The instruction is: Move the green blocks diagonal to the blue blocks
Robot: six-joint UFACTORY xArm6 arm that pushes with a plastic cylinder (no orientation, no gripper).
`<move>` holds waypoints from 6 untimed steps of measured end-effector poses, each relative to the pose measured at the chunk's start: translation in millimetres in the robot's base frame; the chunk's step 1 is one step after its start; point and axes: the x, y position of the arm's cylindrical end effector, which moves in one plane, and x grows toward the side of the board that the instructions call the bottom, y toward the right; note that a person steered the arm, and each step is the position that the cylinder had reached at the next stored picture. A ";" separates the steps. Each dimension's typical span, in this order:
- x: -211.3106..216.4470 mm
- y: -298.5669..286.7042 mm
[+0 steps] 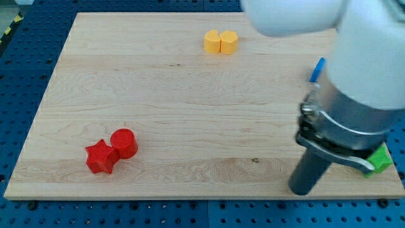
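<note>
A green block (381, 158) peeks out at the view's lower right, mostly hidden behind the arm; its shape cannot be made out. A blue block (316, 69) shows as a sliver at the view's right, above it, also largely hidden by the arm. My tip (302, 190) rests on the board near the bottom edge, to the left of the green block and well below the blue one.
A red star (100, 157) and a red cylinder (124, 143) touch at the lower left. Two yellow blocks (221, 42) sit together at the top centre. The wooden board (158, 95) ends close to the green block on the right.
</note>
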 end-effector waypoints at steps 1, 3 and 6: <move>0.5 37.5; -5.3 156.8; -49.7 148.8</move>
